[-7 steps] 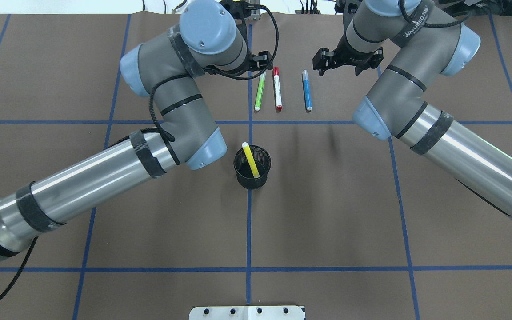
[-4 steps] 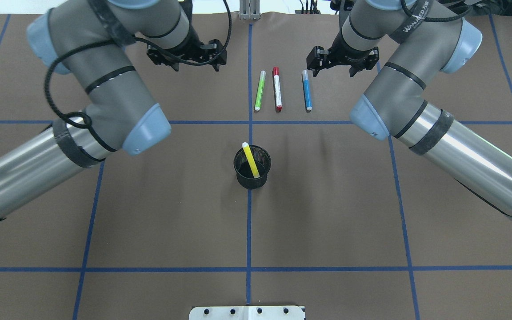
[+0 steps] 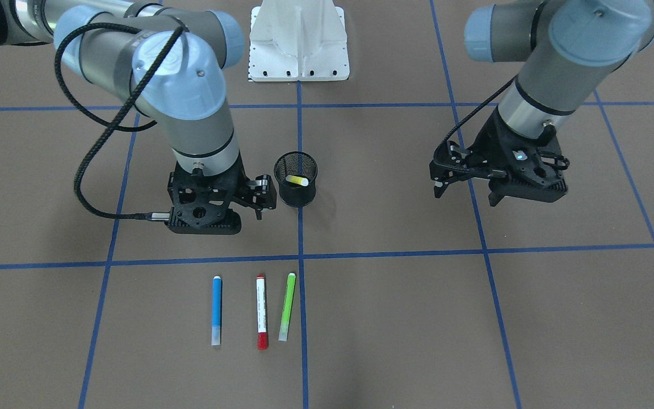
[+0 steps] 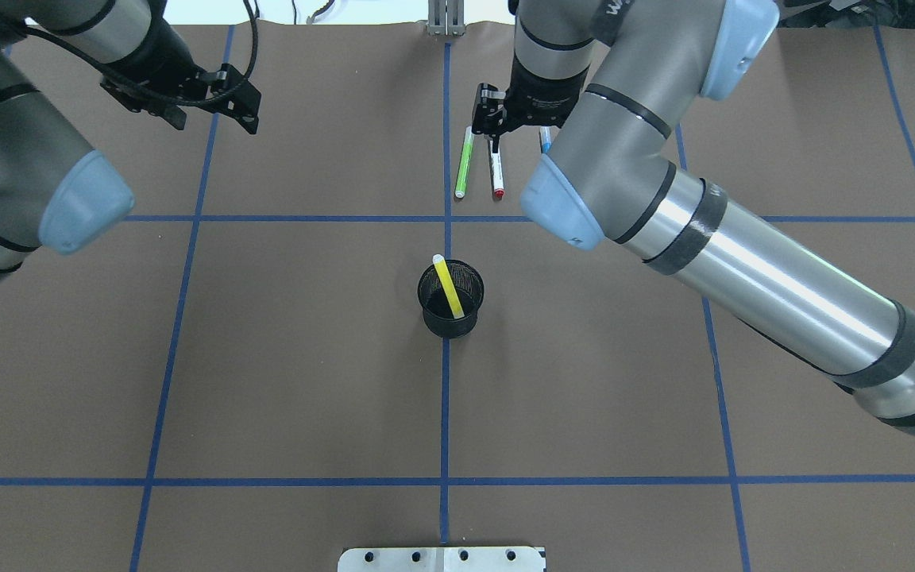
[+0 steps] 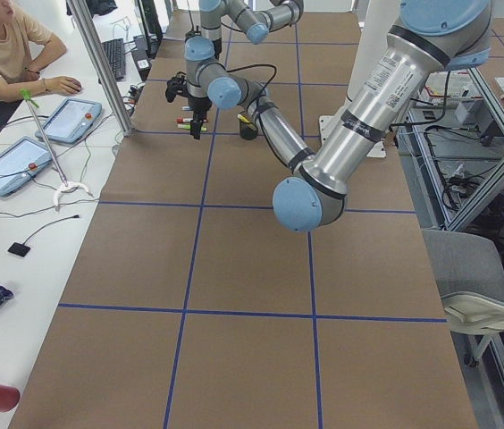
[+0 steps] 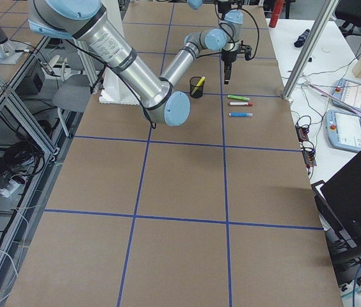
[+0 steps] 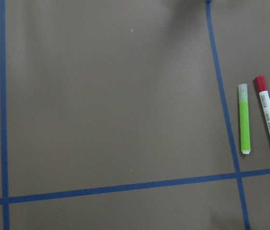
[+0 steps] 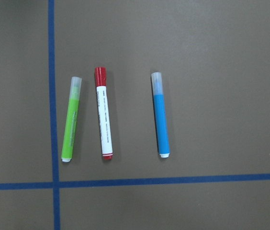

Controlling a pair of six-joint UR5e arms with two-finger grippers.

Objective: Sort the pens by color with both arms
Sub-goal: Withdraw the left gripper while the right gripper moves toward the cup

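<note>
Pens: the yellow pen (image 4: 448, 287) stands tilted inside the black mesh cup (image 4: 451, 319), its pale tip leaning on the rim. The other three lie flat on the brown table cover (image 4: 306, 357), beyond the cup from the robot's base. They are parallel and apart from one another. The green pen (image 3: 287, 307) is nearest the cup's line, the red-capped white pen (image 3: 261, 312) lies just beside it, and the blue pen (image 3: 216, 311) is farthest toward the robot's right. The right gripper (image 3: 259, 204) hangs above this row, beyond the cup, and its jaws are spread. The left gripper (image 3: 465, 197) hangs well off to the cup's left, jaws spread and grasping nothing.
</note>
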